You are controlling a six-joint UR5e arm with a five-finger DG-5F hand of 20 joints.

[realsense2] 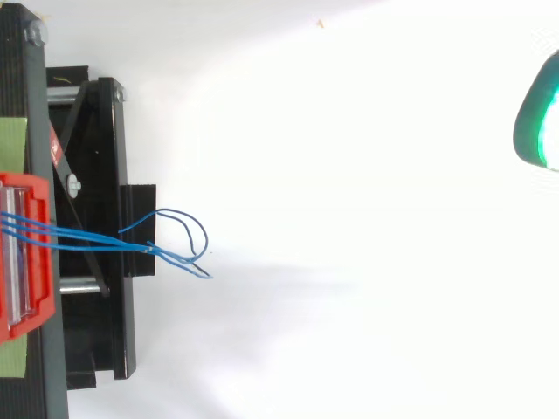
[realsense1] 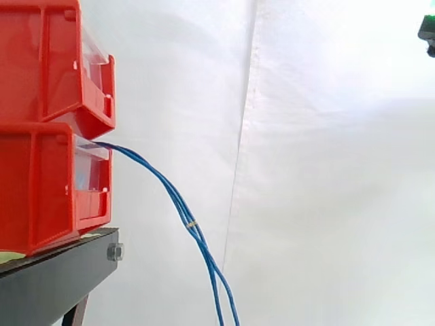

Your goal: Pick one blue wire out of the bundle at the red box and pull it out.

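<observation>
Several thin blue wires come out of the lower red bin as a bundle and hang down to the right, tied partway by a small pale band. From above, the blue wires run rightward from the red bin and end in a loose loop just past the stand's right edge. My hand is far away at the upper right edge of the side view, well above the wires. One green-glowing fingertip of my hand shows at the right edge of the top view.
A second red bin is stacked on the lower one. Both sit on a black stand at the left. A white curtain hangs behind.
</observation>
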